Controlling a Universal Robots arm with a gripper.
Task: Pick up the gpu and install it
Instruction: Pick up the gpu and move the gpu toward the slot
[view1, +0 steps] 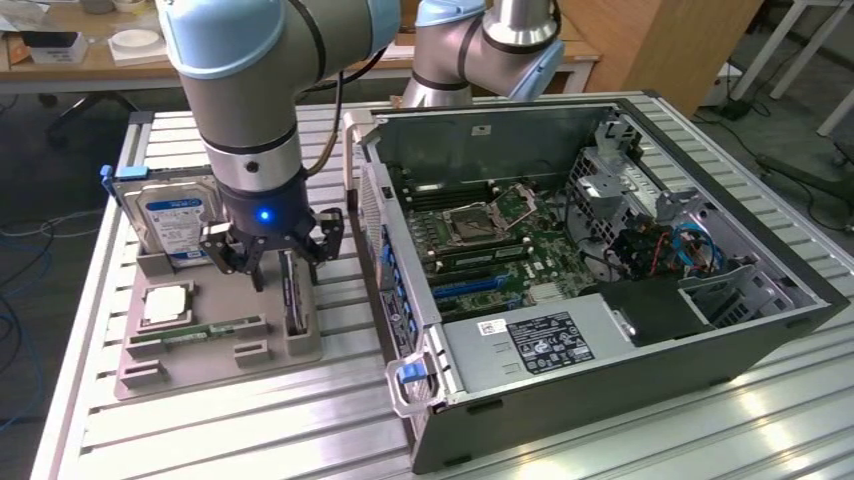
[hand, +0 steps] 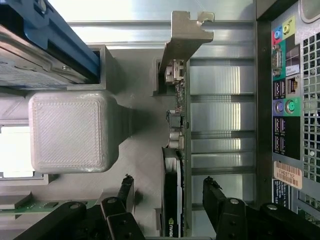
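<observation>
The gpu is a thin dark card standing on edge in a slot of the grey holder tray, beside the open computer case. In the wrist view the gpu is seen edge-on, with its silvery metal bracket at the far end. My gripper hangs right over the card and is open. In the wrist view the gripper straddles the card, one black finger on each side with a gap to it, neither touching.
A blue-labelled hard drive stands upright in the tray, with a processor chip and a green memory stick lying nearby. The case wall rises close to the gpu. Blue card slots sit on the motherboard.
</observation>
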